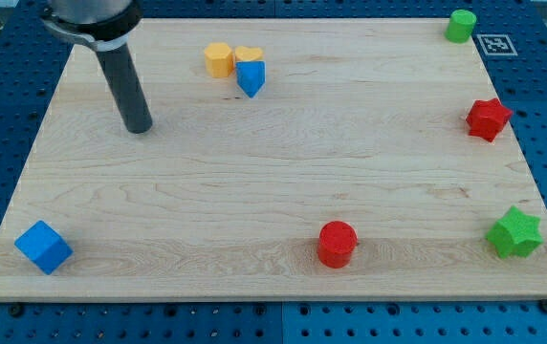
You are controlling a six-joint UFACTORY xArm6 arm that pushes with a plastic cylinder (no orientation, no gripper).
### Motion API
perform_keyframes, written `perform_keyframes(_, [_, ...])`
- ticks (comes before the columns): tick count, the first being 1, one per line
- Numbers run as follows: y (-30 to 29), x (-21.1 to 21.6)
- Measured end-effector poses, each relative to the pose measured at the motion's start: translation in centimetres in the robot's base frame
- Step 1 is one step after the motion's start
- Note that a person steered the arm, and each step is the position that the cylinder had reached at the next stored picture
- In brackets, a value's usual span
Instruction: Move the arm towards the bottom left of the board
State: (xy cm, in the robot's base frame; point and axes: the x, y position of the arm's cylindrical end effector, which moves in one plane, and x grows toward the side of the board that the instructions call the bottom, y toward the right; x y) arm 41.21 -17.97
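**Rod over the board's upper left**

While my rod (125, 81) stands close to upright, its long axis runs from the view's top down to the board (273, 182), leaning slightly so the lower end sits a little to the view's right of the collar above. It is a plain dark cylinder, smooth and matte, widening into a ringed mount at the top edge of the view. I carry no fingers or jaws, so nothing opens, closes or grips; the rod simply ends in my tip (139, 129), which rests on bare wood in the upper-left part of the board.

From my tip, the orange block (218, 58), the orange heart (248, 53) and the blue wedge-like block (251, 77) cluster up and to the view's right, well apart from me. The blue cube (43, 246) lies near the bottom-left corner, well below and to the left of my tip. I touch no block.

Along the bottom edge sits the red cylinder (337, 243), and the green star (514, 232) is near the bottom-right corner. The red star (488, 118) sits by the right edge, and the green cylinder (461, 26) in the top-right corner.
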Motion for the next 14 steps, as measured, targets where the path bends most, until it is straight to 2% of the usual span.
perform_keyframes(4, [-7.0,6.2])
perform_keyframes(7, [-8.4,7.7])
perform_keyframes(14, [-10.1,8.4])
